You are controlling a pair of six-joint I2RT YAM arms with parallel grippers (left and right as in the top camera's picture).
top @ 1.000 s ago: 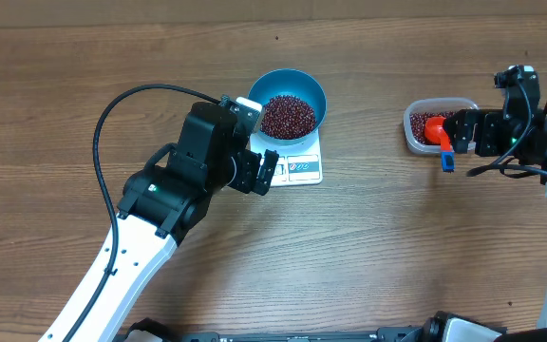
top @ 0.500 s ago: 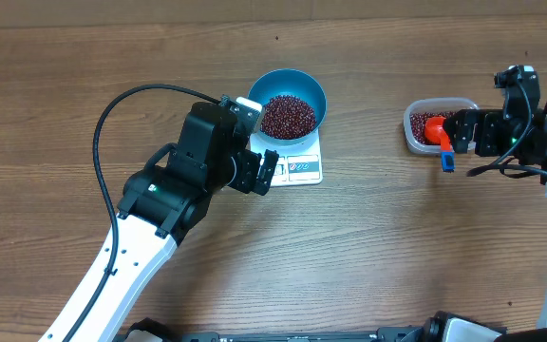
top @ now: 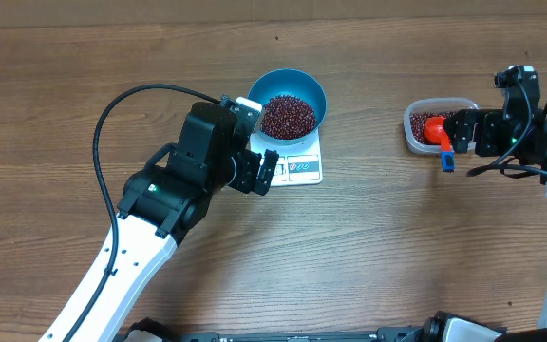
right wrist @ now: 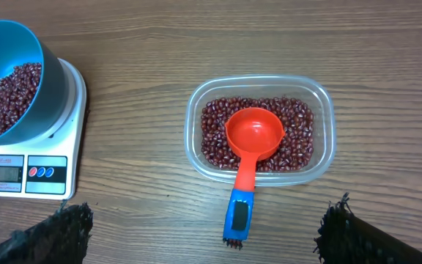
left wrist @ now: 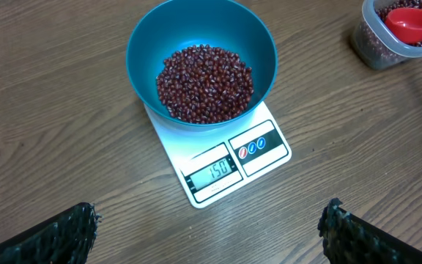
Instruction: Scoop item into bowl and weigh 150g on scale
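A bright blue bowl (top: 292, 100) (left wrist: 201, 62) (right wrist: 9, 81) holding a heap of dark red beans (left wrist: 205, 82) stands on the white scale (top: 297, 168) (left wrist: 229, 163) (right wrist: 28, 170), whose display reads 150. My left gripper (top: 265, 172) (left wrist: 211, 235) hangs open just left of the scale's front, with nothing between its fingers. My right gripper (top: 462, 130) (right wrist: 205, 238) is open too, over the blue handle of an orange scoop (top: 438, 135) (right wrist: 250, 147). The scoop's cup rests in the beans (right wrist: 299, 139) inside a clear tub (top: 419, 125) (right wrist: 324, 128).
The wooden table (top: 387, 247) stretches bare between the scale and the tub. The left arm's black cable (top: 122, 109) loops over the table at the left. The tub also shows at the top right of the left wrist view (left wrist: 372, 51).
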